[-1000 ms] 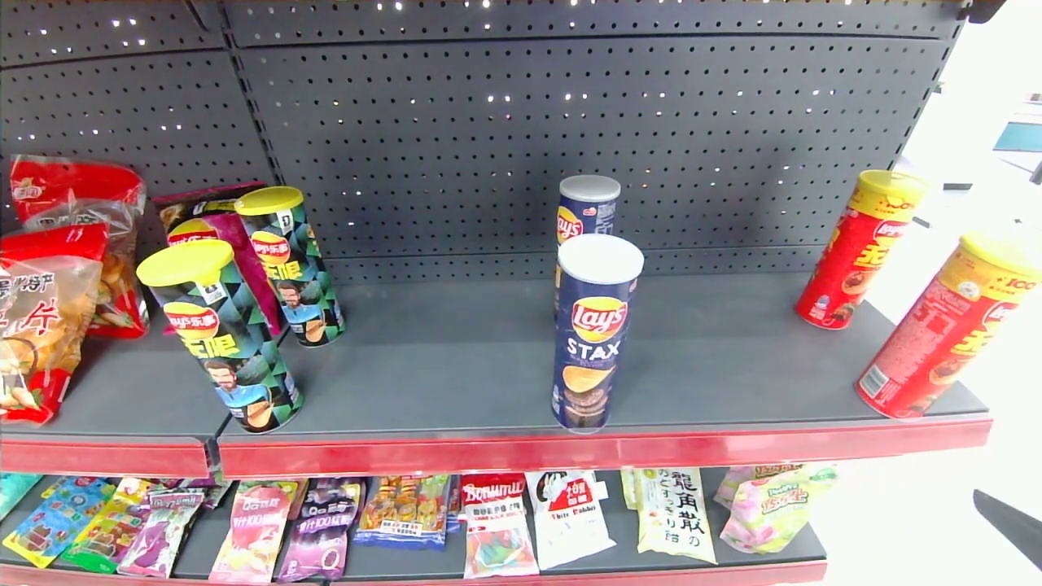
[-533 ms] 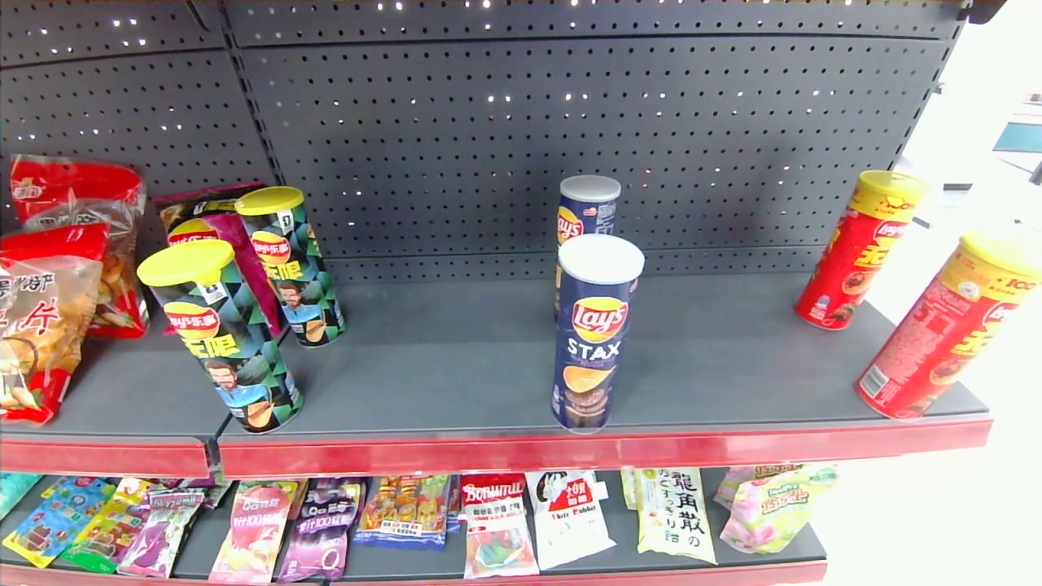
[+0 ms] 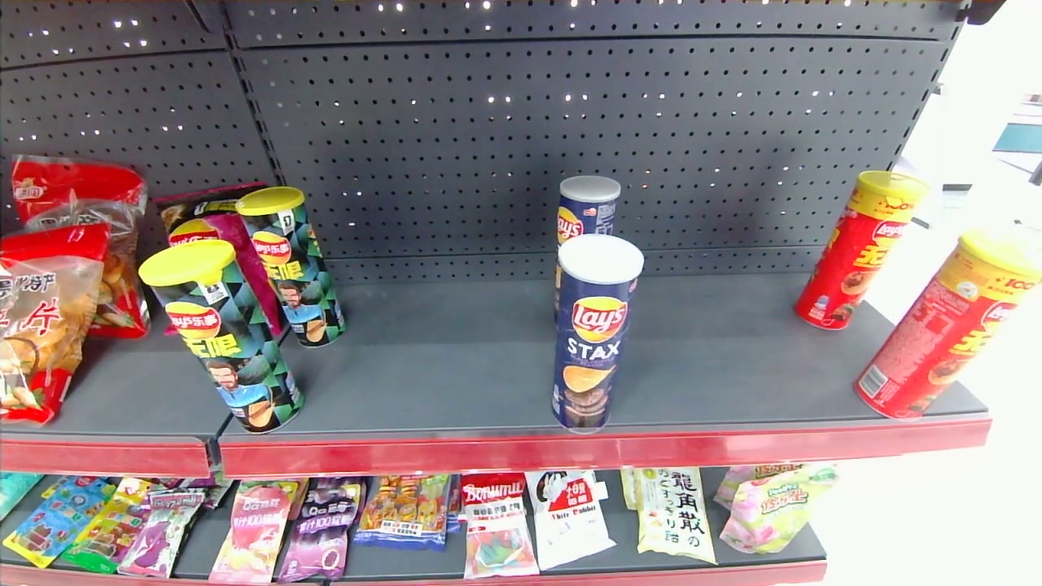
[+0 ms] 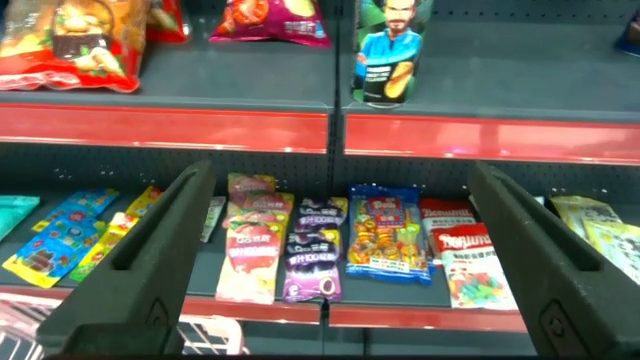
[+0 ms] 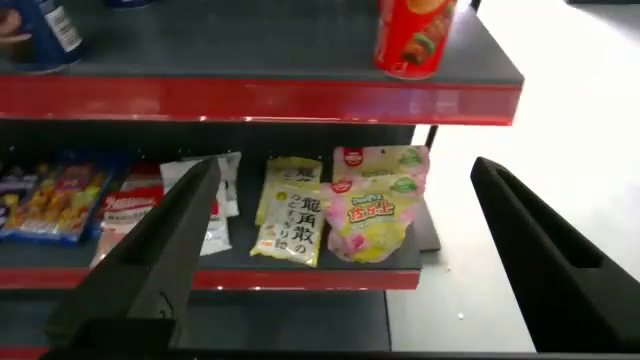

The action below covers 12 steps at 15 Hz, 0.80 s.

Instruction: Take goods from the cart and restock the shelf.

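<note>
The dark shelf (image 3: 602, 452) with a red front edge carries upright chip cans: two blue ones (image 3: 594, 334) in the middle, two green-and-black ones with yellow lids (image 3: 220, 334) at the left, two red ones (image 3: 948, 325) at the right. My left gripper (image 4: 340, 180) is open and holds nothing; it faces the lower shelf below the front green can (image 4: 390, 50). My right gripper (image 5: 345, 170) is open and holds nothing too, below the red can (image 5: 412, 35) at the shelf's right end.
Snack bags (image 3: 49, 325) crowd the shelf's left end. The lower shelf holds a row of flat candy packs (image 3: 496, 521). Bare shelf lies between the green cans and the blue ones, and between blue and red. A white basket rim (image 4: 210, 335) shows low in the left wrist view.
A dark part of the right arm at the head view's lower right corner one second ago has dropped out of view. The cans have not moved.
</note>
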Available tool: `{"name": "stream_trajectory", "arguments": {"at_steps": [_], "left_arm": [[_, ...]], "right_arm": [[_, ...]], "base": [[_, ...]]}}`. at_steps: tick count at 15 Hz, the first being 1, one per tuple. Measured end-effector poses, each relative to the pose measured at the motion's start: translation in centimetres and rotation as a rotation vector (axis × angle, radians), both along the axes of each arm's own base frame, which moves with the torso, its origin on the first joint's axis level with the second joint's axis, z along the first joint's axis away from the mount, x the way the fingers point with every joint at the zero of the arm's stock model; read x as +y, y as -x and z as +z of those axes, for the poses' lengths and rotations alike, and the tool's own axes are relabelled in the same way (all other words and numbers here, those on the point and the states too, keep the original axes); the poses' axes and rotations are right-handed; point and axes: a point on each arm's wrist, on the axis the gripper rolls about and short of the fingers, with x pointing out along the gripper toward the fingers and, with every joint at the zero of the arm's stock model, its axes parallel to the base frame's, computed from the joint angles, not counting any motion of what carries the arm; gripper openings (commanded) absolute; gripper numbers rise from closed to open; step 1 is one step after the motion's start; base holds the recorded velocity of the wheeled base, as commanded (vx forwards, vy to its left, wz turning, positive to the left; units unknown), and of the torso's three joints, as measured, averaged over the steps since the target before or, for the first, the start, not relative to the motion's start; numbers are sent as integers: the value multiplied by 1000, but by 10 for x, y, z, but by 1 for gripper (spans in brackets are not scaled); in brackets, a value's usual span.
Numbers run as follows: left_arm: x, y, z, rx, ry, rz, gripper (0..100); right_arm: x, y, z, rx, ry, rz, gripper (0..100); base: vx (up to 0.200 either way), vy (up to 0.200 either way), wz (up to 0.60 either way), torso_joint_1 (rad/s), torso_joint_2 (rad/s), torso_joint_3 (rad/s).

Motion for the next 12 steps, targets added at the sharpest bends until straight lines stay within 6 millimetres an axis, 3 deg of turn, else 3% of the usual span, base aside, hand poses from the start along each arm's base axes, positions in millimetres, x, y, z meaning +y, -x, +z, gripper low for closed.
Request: {"name": "stream_trajectory", "arguments": {"at_steps": [2, 7, 12], "left_arm": [[1, 0, 0, 0, -4, 49, 100], [1, 0, 0, 0, -3, 63, 100], [1, 0, 0, 0, 3, 59, 100]], "right_arm": [[-1, -1, -4, -5, -11, -49, 100], [3, -2, -6, -38, 18, 119, 100], [2, -2, -12, 19, -17, 76, 100]], "base": [[0, 0, 0, 0, 0, 0], [0, 0, 0, 0, 0, 0], [0, 0, 0, 0, 0, 0]]}}
